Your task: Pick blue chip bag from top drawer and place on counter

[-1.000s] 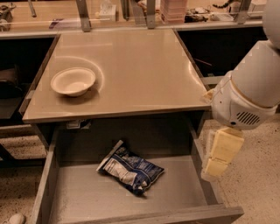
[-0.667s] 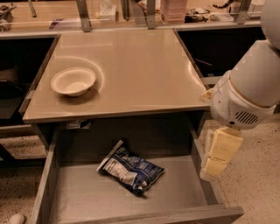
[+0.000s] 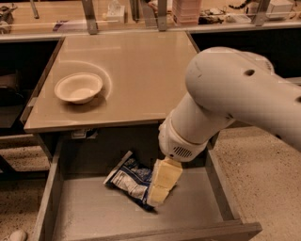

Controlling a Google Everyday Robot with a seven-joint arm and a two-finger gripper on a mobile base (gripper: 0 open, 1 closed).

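The blue chip bag (image 3: 128, 179), dark blue with a white panel, lies on the floor of the open top drawer (image 3: 89, 214), near its back and middle. My gripper (image 3: 158, 197), cream-coloured on a large white arm, reaches down into the drawer and sits over the bag's right end, hiding that part. I cannot tell whether it touches the bag. The beige counter (image 3: 136, 70) lies directly above the drawer.
A white round bowl (image 3: 78, 87) stands on the counter's left side. A wooden bench with metal posts (image 3: 89, 14) and clutter runs along the back. The drawer's thick grey side walls (image 3: 220, 193) flank the arm. Speckled floor lies to the right.
The arm has swung left from the drawer's right side to its middle. The gripper has come down over the right end of the chip bag. The bag and bowl have not moved.
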